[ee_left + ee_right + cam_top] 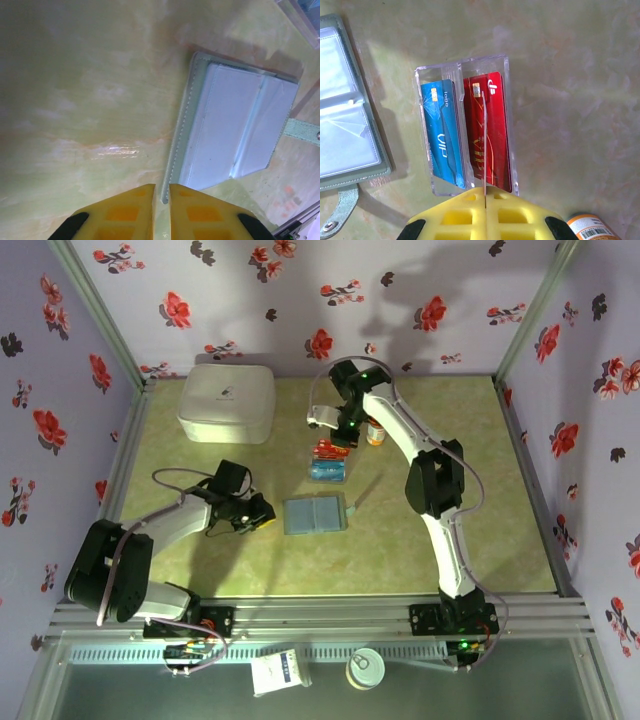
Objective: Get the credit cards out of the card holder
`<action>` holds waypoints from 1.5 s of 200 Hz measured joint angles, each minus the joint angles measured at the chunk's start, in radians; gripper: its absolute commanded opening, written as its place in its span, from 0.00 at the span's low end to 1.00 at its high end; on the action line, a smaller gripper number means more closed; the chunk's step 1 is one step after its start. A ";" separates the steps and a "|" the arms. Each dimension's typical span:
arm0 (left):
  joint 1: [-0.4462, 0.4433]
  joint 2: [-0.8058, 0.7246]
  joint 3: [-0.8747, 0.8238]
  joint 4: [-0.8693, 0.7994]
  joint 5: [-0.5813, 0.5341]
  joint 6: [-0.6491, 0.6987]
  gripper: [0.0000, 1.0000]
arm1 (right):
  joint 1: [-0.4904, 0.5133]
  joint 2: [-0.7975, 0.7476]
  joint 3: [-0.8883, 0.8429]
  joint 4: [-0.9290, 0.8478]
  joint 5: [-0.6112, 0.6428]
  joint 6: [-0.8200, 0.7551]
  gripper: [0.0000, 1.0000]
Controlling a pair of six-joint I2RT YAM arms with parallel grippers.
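- Left tool (161, 189), nearly closed and empty, sits just left of the open card holder (235, 125) at the counter's (75, 100) middle.
- Right tool (484, 196), shut, hovers over the red credit card (492, 135) and blue credit card (442, 132) in a clear stand (462, 65) toward the far edge.

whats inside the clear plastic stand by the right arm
A blue card and a red card, one per slot of the clear stand. The right tool covers its far edge.

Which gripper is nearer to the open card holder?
Left. The left gripper sits just off the card holder's left edge. The right gripper is farther back, over the clear stand with the blue card and red card.
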 measured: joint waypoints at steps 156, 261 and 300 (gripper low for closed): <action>0.032 0.000 -0.004 -0.036 -0.020 0.038 0.15 | 0.000 -0.025 -0.100 0.154 0.045 0.087 0.28; 0.127 -0.043 0.148 -0.187 -0.283 0.219 0.99 | -0.012 -0.607 -0.881 0.657 0.264 0.495 0.83; 0.172 -0.043 0.167 -0.212 -0.380 0.277 1.00 | -0.032 -0.760 -1.137 0.793 0.370 0.600 0.99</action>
